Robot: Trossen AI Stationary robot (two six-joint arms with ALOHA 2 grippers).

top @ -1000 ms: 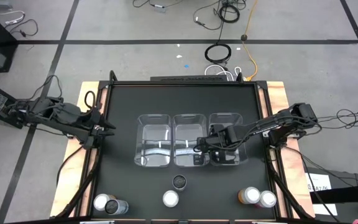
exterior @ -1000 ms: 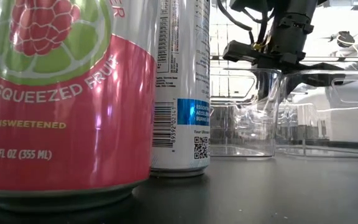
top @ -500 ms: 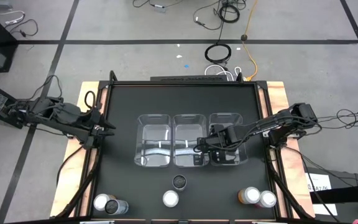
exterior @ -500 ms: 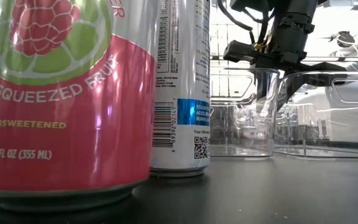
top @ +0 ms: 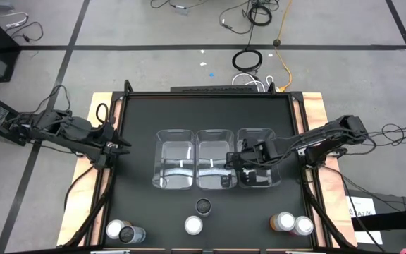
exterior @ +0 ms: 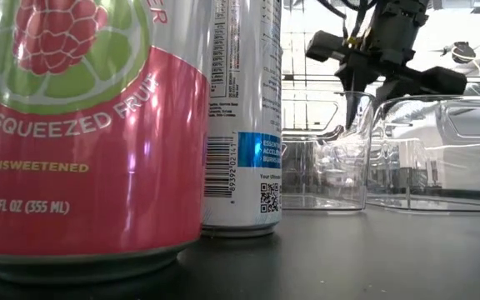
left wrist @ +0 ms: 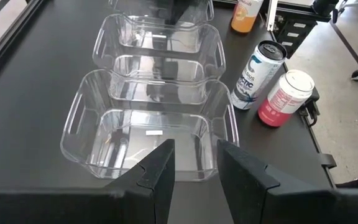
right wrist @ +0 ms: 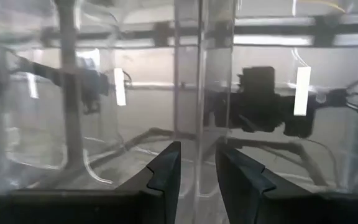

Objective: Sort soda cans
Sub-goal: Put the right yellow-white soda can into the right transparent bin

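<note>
Over the seam between the middle and right of three clear bins, the right pincer hangs narrowly parted and empty. The left pincer, likewise slightly open and holding nothing, waits at the counter's left edge. All six soda cans stand along the near edge in three pairs, none binned; the arm would do best to rise clear of the rims, then take one can without nudging its neighbour.
</note>
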